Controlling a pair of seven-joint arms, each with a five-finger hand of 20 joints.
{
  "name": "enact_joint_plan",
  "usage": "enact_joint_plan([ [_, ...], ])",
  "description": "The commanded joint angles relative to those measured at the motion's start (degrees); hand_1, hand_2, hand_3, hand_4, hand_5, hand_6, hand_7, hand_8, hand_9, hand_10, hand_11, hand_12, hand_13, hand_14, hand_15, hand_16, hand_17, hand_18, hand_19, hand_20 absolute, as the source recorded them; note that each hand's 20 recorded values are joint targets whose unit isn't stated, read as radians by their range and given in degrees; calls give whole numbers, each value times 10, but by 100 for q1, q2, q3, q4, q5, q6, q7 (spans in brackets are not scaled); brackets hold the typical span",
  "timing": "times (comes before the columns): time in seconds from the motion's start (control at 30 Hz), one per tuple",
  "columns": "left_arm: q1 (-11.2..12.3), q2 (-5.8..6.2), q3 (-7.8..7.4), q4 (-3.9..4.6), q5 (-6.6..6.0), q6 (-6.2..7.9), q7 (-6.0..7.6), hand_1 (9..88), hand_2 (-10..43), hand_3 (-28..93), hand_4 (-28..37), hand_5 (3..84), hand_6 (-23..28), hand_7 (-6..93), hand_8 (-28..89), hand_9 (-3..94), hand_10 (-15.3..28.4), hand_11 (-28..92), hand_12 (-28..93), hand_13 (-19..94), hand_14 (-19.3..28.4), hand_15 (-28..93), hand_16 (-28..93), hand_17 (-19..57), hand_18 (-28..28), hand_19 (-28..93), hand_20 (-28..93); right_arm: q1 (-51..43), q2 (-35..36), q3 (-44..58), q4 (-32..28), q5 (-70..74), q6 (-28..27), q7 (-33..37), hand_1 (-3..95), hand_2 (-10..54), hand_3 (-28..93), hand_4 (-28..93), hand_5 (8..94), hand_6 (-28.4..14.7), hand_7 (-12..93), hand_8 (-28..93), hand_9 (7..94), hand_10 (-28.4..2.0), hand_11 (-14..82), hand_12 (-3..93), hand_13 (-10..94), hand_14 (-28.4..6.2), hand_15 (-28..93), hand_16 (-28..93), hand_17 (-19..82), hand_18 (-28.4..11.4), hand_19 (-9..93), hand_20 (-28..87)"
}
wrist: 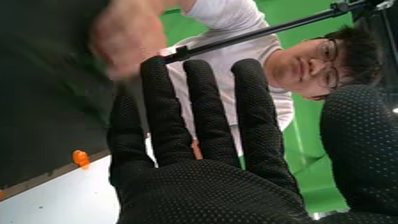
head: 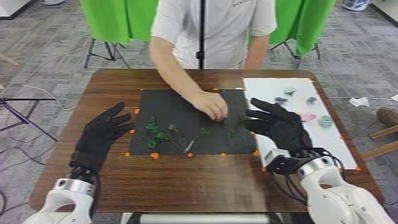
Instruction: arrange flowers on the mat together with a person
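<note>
Right hand (head: 284, 131), left hand (head: 103, 131) open, seemingly empty; person's hand (head: 210, 104) near right hand: let it clear, lower gently.

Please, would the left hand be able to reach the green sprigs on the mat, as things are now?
Probably yes. The left hand is at the left edge of the dark mat, close to the green sprigs, with nothing seen between. The person's hand is farther right, seemingly out of the way.
</note>
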Motion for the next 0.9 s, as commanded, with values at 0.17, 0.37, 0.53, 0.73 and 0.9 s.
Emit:
enact_joint_plan([
  [0.17,33,-58,-22,41,21,-26,-48,233,47,794,-274,373,58,101,-83,365,179,208,104,273,267,449,-54,-90,257,483,163,45,-49,-64,20,-60,-53,36,146,120,798,-281,467,22,163,-129,479,-144,113,147,360,-189,299,167,22,-232,478,210],
  [0.37,51,-61,-23,43,21,-29,-32,233,46,795,-271,371,58,103,-83,362,179,210,103,272,266,453,-59,-90,257,484,164,89,-53,-88,29,-64,-52,54,145,119,801,-279,467,22,163,-129,480,-144,114,147,364,-190,303,166,22,-232,478,210],
  [0.53,76,-62,-30,28,13,-20,-30,236,46,794,-270,371,59,103,-83,362,180,212,104,271,267,455,-60,-90,255,483,165,89,-66,-84,23,-82,-46,79,146,118,801,-279,467,22,164,-130,480,-145,114,147,365,-189,307,166,23,-232,479,211],
  [0.73,56,-50,-38,13,31,-35,-16,238,45,794,-268,371,60,103,-83,362,180,214,104,271,267,457,-62,-90,255,483,166,92,-59,-70,17,-103,-39,72,149,115,804,-276,469,23,165,-130,483,-146,116,147,370,-190,317,165,23,-232,480,212],
  [0.9,31,-43,-40,-3,46,-45,-14,239,45,794,-267,371,60,104,-83,362,181,214,103,271,267,458,-63,-91,255,483,166,87,-74,-38,1,-123,-27,61,153,111,807,-274,470,21,165,-130,485,-147,117,146,374,-191,326,164,23,-233,483,214],
])
